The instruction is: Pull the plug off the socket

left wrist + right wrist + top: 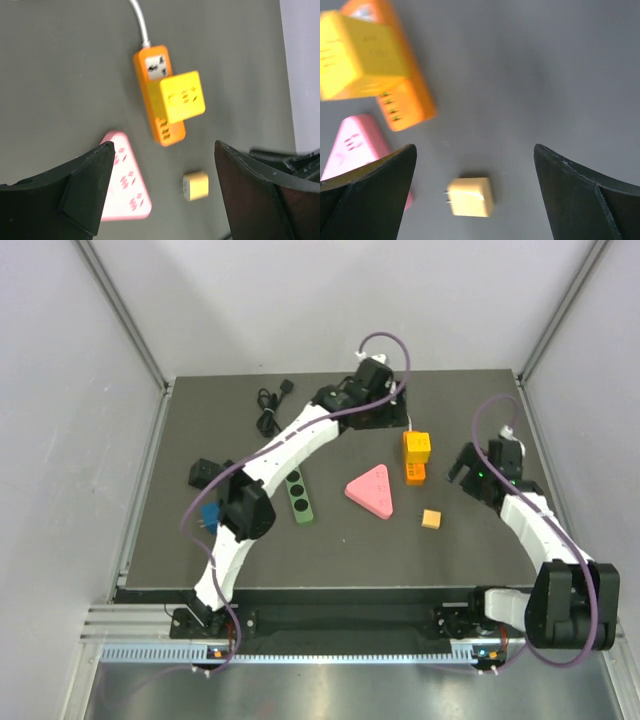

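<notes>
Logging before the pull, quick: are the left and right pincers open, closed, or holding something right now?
Left pincer: open, holding nothing.
Right pincer: open, holding nothing.

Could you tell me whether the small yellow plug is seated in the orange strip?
No, the small yellow plug lies on the table, apart from the orange strip.

Left wrist view, middle: the socket strip (149,107) is done in orange with a white face panel, the plug cube (182,96) in bright yellow, the cord (140,22) in white. Lower left, a pink triangular block (125,185) is dotted with darker pink slots. Top view, left of centre: a green strip (299,495), 3 dark holes, dark grey mat (460,400) underneath.
</notes>
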